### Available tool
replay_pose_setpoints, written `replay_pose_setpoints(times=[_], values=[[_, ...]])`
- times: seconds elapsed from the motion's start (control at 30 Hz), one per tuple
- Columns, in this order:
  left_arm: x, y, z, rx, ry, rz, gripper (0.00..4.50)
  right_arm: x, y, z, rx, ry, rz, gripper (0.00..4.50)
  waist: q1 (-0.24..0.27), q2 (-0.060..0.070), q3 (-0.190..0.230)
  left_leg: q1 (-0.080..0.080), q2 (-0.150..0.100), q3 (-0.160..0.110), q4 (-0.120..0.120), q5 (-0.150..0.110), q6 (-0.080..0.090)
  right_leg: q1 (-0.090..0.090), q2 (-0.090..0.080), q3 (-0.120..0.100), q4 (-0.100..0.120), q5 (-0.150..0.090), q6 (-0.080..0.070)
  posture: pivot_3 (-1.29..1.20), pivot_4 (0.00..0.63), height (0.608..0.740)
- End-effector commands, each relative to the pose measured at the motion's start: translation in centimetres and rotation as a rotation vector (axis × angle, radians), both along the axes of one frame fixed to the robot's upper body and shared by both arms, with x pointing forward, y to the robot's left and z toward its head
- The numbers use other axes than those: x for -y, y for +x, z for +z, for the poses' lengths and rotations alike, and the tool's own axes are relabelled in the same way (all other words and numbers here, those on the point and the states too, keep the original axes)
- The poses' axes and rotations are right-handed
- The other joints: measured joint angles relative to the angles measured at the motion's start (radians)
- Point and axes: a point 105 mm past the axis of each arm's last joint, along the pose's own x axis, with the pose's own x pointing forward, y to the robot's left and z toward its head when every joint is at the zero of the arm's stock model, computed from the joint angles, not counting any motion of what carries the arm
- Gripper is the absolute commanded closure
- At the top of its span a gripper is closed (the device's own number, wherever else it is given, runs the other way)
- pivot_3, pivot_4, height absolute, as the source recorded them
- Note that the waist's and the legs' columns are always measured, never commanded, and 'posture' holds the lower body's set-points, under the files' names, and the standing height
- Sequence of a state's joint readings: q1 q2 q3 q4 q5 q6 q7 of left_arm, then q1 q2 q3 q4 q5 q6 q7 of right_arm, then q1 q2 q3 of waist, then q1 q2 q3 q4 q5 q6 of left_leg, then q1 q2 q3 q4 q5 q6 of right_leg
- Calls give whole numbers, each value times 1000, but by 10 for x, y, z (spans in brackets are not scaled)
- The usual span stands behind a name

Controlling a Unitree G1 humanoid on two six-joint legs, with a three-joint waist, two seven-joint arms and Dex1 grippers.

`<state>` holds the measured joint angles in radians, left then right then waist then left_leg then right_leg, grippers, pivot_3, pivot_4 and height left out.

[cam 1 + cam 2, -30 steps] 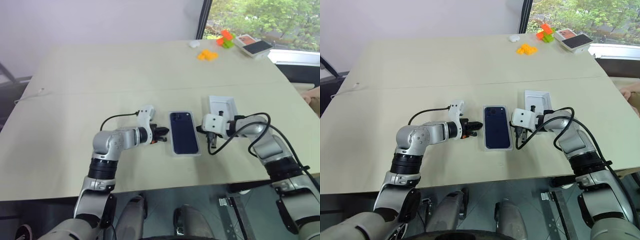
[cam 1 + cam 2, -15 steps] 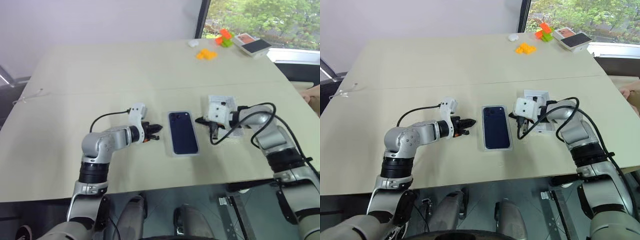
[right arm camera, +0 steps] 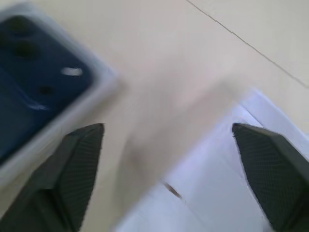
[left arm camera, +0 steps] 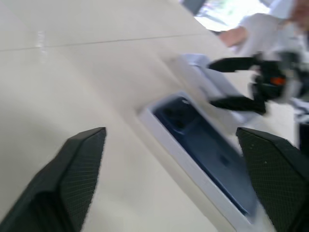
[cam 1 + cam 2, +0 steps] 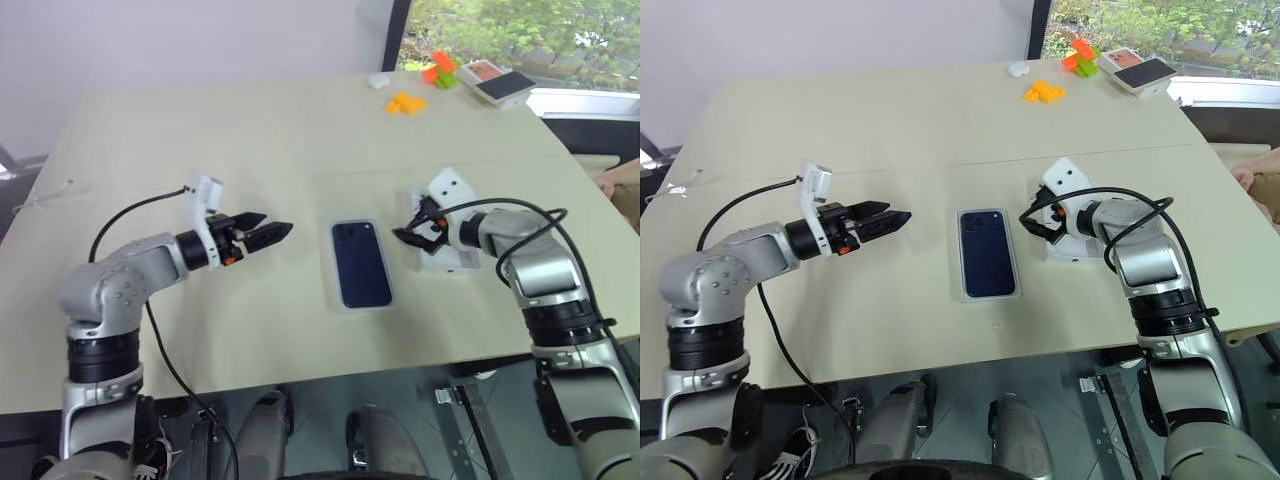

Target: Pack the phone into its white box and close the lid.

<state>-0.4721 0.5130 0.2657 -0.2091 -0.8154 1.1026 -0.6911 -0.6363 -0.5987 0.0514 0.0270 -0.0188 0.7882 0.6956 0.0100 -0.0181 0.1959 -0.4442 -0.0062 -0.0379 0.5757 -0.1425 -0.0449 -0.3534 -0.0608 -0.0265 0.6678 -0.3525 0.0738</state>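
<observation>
no writing legible on any item. phone [image 5: 361,264]: dark navy slab, back up, lying in the white box [image 5: 337,297] at desk centre; long axis runs near to far, camera bump at the far left corner. white lid [image 5: 448,257]: open side up, just right of the box. left pincer [image 5: 268,233]: open, empty, above the desk left of the box. right pincer [image 5: 414,225]: open, empty, over the lid's left edge. desk [image 5: 250,130]: pale beige, seam across; orange blocks [image 5: 404,103] and a further box [image 5: 503,87] at the far right. window with greenery beyond.
</observation>
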Motion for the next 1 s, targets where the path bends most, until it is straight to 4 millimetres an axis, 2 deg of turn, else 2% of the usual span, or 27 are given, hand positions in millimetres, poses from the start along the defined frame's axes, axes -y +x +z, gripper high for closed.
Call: replay_pose_setpoints(times=[0.03, 0.17, 0.3, 0.47, 0.7, 0.8, 0.93, 1.0], values=[[-3, -20, 22, 88, -25, -111, 39, 1, -3, 17, 39, 36, -107, 13, 0, 0, 0, 0, 0, 0, 0, 0, 0, 0, 0, 0, 0, 0, 0, 0, 150, 740], [-12, -26, 29, 179, 30, -127, 39, -18, -15, 5, -72, 164, -159, 13, -2, 0, 0, 0, 1, 1, -1, -3, 5, -1, 0, 2, 1, 0, 0, 0, 150, 740], [-20, -29, 29, 238, 78, -129, 39, -28, -18, 3, -75, 161, -185, 13, -6, 1, 0, 0, 1, 3, -1, -3, 6, -3, 0, 4, 3, 0, 0, 0, 150, 740], [-24, -32, 28, 247, 89, -125, 39, -16, -13, -7, -38, 62, -271, 13, -3, 0, 0, 0, 1, 4, 0, -4, 7, -3, 0, 5, 3, 0, 0, 0, 150, 740], [-19, -32, 27, 256, 77, -100, 39, -17, -11, -17, -73, 97, -308, 13, -16, 0, 0, 1, 1, 5, 0, -4, 8, -4, 0, 6, 5, 0, 0, 0, 150, 740], [-17, -31, 27, 260, 82, -93, 0, -18, -10, -21, -87, 105, -310, 878, -23, 0, 0, 1, 1, 5, 0, -4, 8, -4, 1, 6, 6, 0, 0, 0, 150, 740], [-17, -30, 28, 265, 81, -86, 0, -17, -9, -27, -94, 98, -321, 2856, -25, 0, 0, 2, 1, 6, 1, -4, 8, -4, 1, 8, 8, 0, 0, 0, 150, 740], [-17, -29, 29, 264, 80, -82, 0, -15, -8, -30, -96, 94, -328, 3165, -25, 0, 0, 2, 1, 6, 2, -4, 8, -5, 2, 9, 10, 0, 0, 0, 150, 740]])
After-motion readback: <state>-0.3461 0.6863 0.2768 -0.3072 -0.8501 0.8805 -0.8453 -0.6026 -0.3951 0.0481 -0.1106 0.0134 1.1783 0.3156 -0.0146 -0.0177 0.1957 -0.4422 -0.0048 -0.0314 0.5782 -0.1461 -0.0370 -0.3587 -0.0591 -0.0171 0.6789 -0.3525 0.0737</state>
